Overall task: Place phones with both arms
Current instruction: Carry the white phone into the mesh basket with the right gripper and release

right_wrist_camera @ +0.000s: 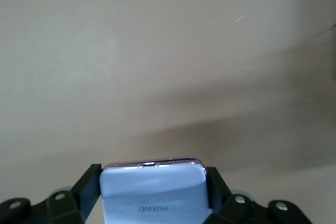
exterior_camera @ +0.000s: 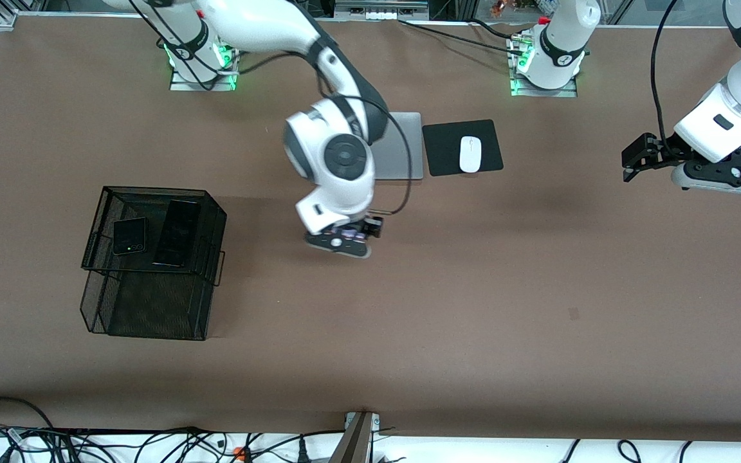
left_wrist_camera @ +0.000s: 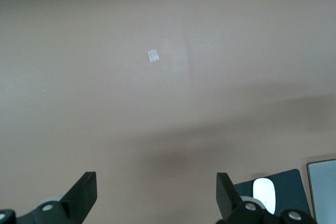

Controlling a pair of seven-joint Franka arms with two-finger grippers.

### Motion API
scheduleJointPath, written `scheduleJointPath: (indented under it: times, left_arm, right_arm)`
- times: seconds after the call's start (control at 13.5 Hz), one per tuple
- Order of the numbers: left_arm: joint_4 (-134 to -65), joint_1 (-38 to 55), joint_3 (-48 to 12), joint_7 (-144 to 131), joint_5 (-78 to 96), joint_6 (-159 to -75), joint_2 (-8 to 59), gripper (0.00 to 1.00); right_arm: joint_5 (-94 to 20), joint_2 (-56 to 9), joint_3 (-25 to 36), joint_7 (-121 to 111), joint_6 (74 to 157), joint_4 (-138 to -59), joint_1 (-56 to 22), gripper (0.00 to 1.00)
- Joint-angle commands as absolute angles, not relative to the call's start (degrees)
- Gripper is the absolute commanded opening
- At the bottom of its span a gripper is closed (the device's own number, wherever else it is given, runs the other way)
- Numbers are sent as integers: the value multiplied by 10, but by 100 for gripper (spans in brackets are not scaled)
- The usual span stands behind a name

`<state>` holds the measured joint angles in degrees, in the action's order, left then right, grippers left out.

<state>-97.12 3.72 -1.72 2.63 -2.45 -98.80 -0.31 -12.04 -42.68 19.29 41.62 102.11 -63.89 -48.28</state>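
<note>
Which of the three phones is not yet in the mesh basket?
The pale lavender-white flip phone, clamped in the right gripper; both black phones lie in the basket.

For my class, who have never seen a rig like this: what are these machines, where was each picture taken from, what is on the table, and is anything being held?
Two white robot arms work at a brown table. One picture looks down from a high camera facing them; the other two come from cameras on the wrists. The right gripper is shut on a pale lavender-white flip phone, over the table's middle. The left gripper hangs open and waits. A black flip phone and a long black slab phone lie on a black mesh rack. A silver laptop, and a white mouse on its black pad, sit near the bases.
</note>
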Motion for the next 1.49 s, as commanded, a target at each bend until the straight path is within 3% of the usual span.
scheduleJointPath:
  times: [0.0,0.22,0.59,1.04,1.41]
  left_arm:
    - [-955,41,-16,20,-36,-969,2,100]
    - [-955,40,-15,21,-35,-969,2,100]
    - [-953,40,-14,21,-34,-965,2,100]
    - [-951,40,-15,20,-34,-961,2,100]
    - [-950,40,-15,20,-34,-953,2,100]
  right_arm:
    - [-134,-386,183,270,946,-648,-391,0]
    - [-127,-386,193,103,937,-645,-285,0]
    - [-129,-417,220,-143,1013,-643,-165,0]
    - [-190,-513,213,-233,1088,-647,-120,0]
    - [-203,-531,210,-247,1122,-648,-120,0]
